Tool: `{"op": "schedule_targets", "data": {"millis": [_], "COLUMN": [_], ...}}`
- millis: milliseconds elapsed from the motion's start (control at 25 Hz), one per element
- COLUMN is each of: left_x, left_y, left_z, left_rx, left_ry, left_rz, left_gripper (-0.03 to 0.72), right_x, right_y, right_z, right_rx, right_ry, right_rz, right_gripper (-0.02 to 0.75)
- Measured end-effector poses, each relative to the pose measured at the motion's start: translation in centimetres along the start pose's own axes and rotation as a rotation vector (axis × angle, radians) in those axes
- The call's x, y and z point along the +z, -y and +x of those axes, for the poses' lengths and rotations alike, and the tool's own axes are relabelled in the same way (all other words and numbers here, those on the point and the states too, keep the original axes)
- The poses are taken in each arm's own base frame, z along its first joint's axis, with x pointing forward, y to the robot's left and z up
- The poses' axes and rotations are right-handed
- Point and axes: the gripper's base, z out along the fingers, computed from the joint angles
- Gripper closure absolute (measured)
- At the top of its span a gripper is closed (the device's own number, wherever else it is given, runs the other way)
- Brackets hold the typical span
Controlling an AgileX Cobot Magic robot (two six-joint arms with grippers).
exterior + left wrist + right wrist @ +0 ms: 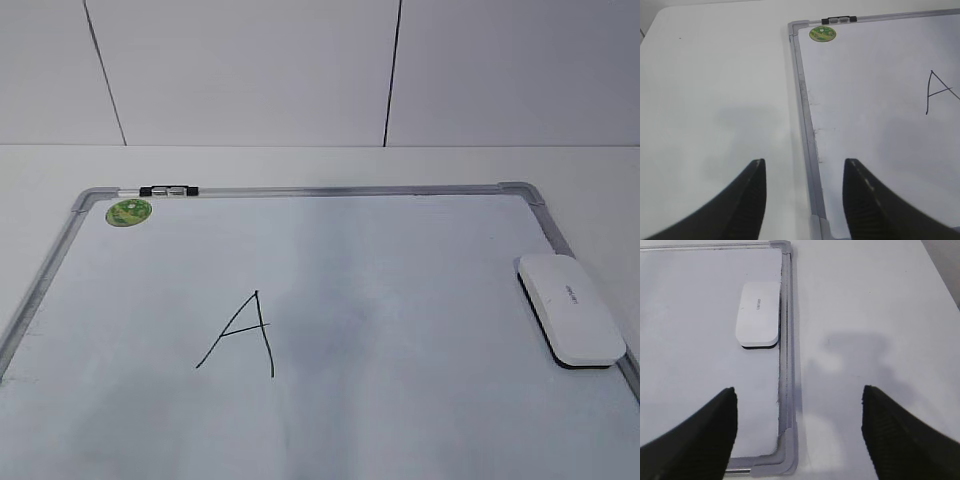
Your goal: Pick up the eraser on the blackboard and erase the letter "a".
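The eraser [570, 308], a flat white block with a dark underside, lies on the whiteboard [400, 290] against its right frame; it also shows in the right wrist view [759, 314]. No lowercase letter "a" shows in any view. A pointed capital "A" [243, 333] is drawn left of the board's centre, and it is partly seen in the left wrist view [940, 92]. My left gripper [805, 162] is open and empty above the board's left frame. My right gripper [798, 390] is open and empty above the board's near right corner, short of the eraser. Neither gripper shows in the exterior view.
A round green sticker [129, 211] sits in the board's far left corner. A black and silver clip [168, 190] lies on the top frame beside it. The board rests on a white table [320, 165] with a white wall behind.
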Motion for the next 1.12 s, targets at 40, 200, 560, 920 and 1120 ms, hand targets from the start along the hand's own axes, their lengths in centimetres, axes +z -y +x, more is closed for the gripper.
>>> {"op": "schedule_targets", "data": {"millis": [40,200,560,920,1120], "left_x": [0.00,0.00,0.00,0.00,0.00], "left_y": [0.00,0.02,0.02,0.02,0.02], "left_z": [0.00,0.00,0.00,0.00,0.00], "left_rx": [-0.001,-0.003,-0.003,-0.003,-0.003], "left_ry": [0.000,0.000,0.000,0.000,0.000], "left_rz": [-0.002,-0.002,-0.002,-0.002,-0.002], "left_gripper": [0.317,0.317,0.317,0.317,0.317], "right_x": [-0.01,-0.03,-0.03,-0.03,-0.03], "right_y": [-0.01,-0.01,-0.01,-0.01,-0.01], "right_z": [0.00,0.01,0.01,0.01,0.01], "right_rx": [0.004,0.006,0.006,0.006,0.006], "right_ry": [-0.001,0.003,0.003,0.003,0.003], "right_rz": [0.006,0.010,0.010,0.010,0.010], "right_gripper": [0.145,0.146,0.145,0.146,0.145]}}
